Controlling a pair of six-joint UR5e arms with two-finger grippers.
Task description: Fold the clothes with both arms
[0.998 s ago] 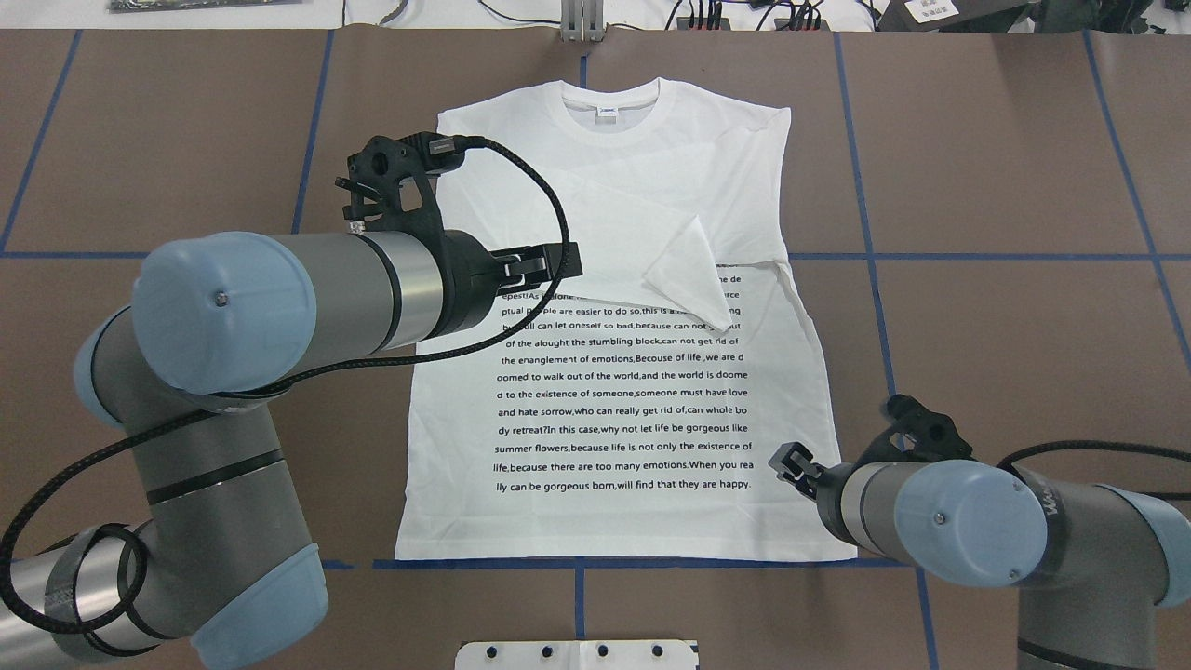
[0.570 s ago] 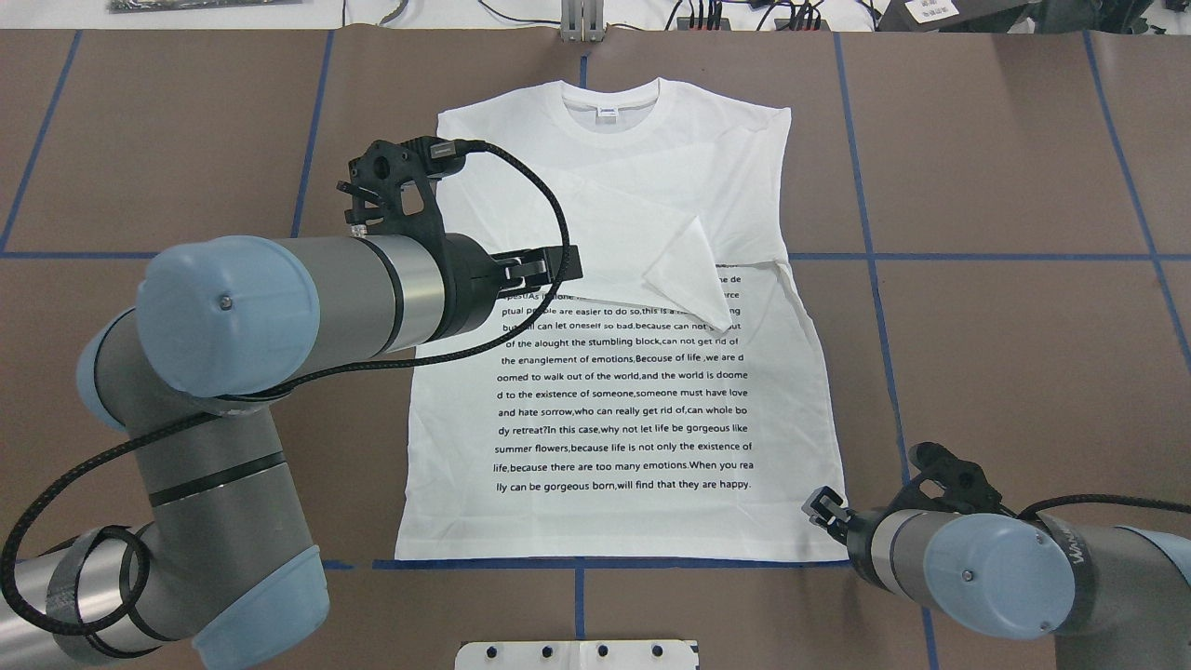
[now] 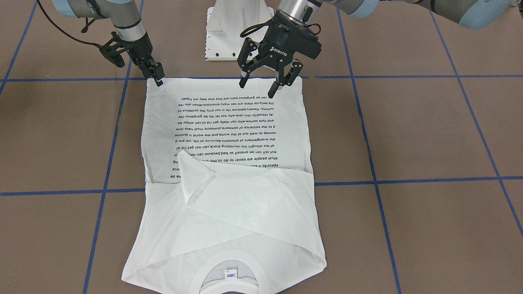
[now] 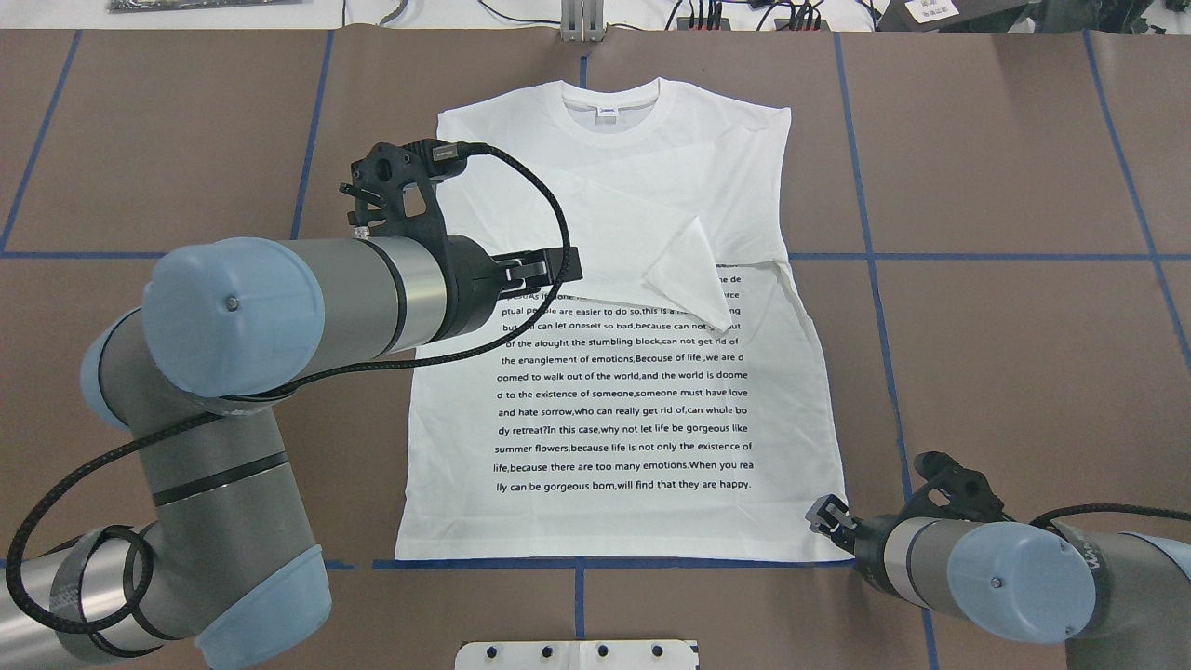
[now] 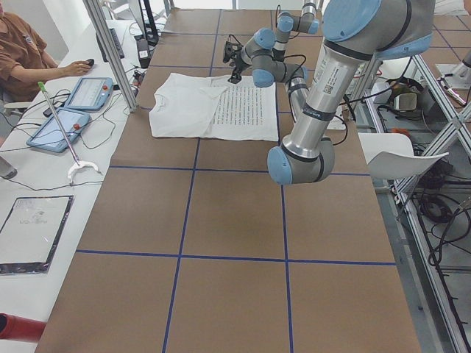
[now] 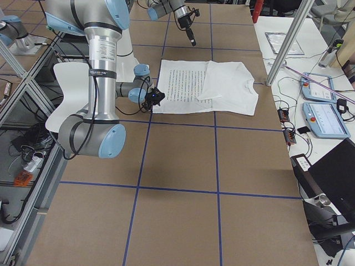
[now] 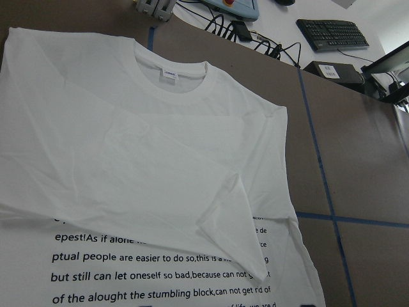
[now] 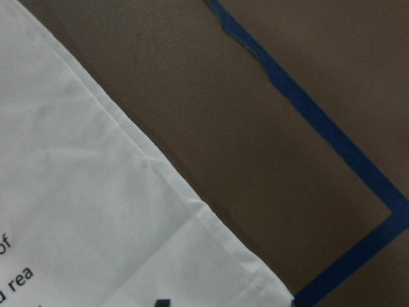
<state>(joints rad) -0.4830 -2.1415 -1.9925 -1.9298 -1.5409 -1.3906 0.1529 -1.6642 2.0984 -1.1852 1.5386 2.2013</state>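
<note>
From my remote station I saw the white T-shirt [image 4: 651, 400] lying flat on the brown table [image 4: 1023, 186], centred in the overhead frame. Its collar [image 4: 609, 98] was at the top and its hem lay just above a blue tape line [image 4: 577, 564] near the bottom. Both sleeves were folded in across the chest, and one cuff [image 4: 689, 274] overlapped the top lines of the black printed text [image 4: 623, 409]. The left gripper [image 4: 549, 265] hung over the shirt at centre left of that frame. The front-facing view showed its fingers spread wide and grasping nothing. The right gripper [image 4: 823, 514] sat low at the shirt's hem corner, lower right of the overhead frame. In its wrist view two dark fingertips [image 8: 163, 302] showed apart at the bottom edge with the corner between them, and I read those jaws as closing on it.
</note>
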